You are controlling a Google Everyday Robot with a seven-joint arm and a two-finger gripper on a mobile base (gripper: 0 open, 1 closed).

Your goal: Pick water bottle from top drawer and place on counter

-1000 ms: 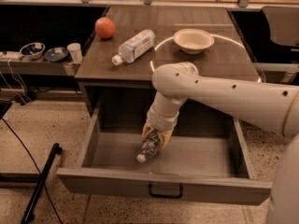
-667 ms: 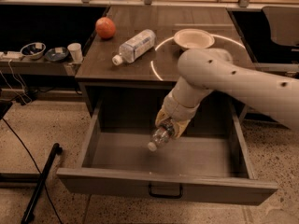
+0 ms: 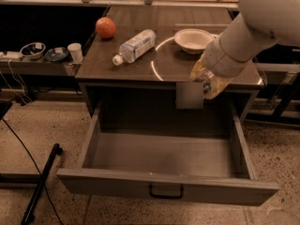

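The top drawer (image 3: 164,156) stands pulled open below the counter, its floor bare, with a black handle (image 3: 166,191) on its front. My gripper (image 3: 207,82) is at the counter's front edge, right of centre, above the drawer's back right part. It is shut on the water bottle (image 3: 213,87), which is mostly hidden by a plain grey square in the picture; only a clear, yellowish bit shows. The counter (image 3: 103,62) is dark wood with a thin white circle line (image 3: 153,65).
On the counter lie a fatter clear bottle (image 3: 136,46) with a whitish label, an orange-red ball-like fruit (image 3: 105,27) and a white bowl (image 3: 193,40). A low shelf at the left holds small bowls (image 3: 33,49) and a cup (image 3: 75,52). A black pole (image 3: 42,182) lies on the floor.
My gripper has risen out of the drawer with the water bottle and moved right and back, up to the counter's front edge. The drawer floor is now bare.
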